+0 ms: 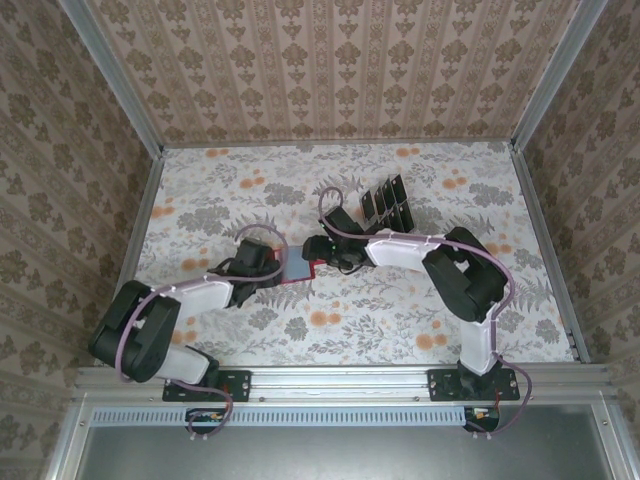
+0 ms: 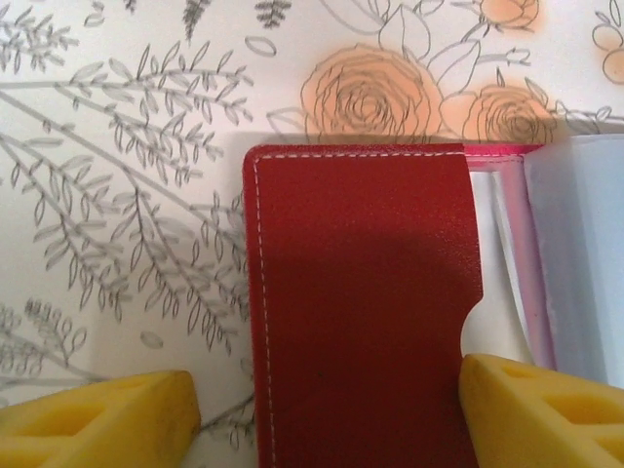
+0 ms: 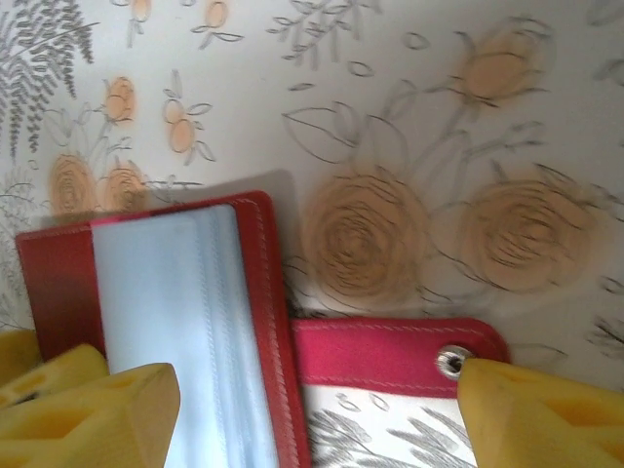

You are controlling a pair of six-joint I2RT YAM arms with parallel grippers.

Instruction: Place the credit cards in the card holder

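The card holder point(image 1: 296, 266) lies open just left of the middle of the top view, with both arms meeting over it. In the left wrist view its red cover flap fills the centre. White stitching runs along its left and top edges, and a small rounded notch is cut in its right edge. The left gripper point(image 2: 322, 419) has its jaws apart astride this flap. The yellow finger at lower left stands clear of the stitched edge, with bare cloth between them. The finger at lower right overlaps the flap's right edge.

In the right wrist view the pale grey-blue pockets show at lower left and the clasp tab point(image 3: 395, 356) runs off to the right. The right gripper point(image 3: 317, 414) is spread wide: one finger lies over the pockets, and the other sits at the tab's metal snap point(image 3: 450, 361).

The credit cards point(image 1: 385, 203) stand on edge in a tilted row, up and to the right of the card holder and well apart from it.

The floral tablecloth point(image 1: 400, 320) is bare across the upper left, the right side and the near strip, which leaves wide room around the arms. Patterned wallpaper walls point(image 1: 330, 60) close in three sides, with metal posts at the corners, and an aluminium rail point(image 1: 340, 375) runs along the bottom edge
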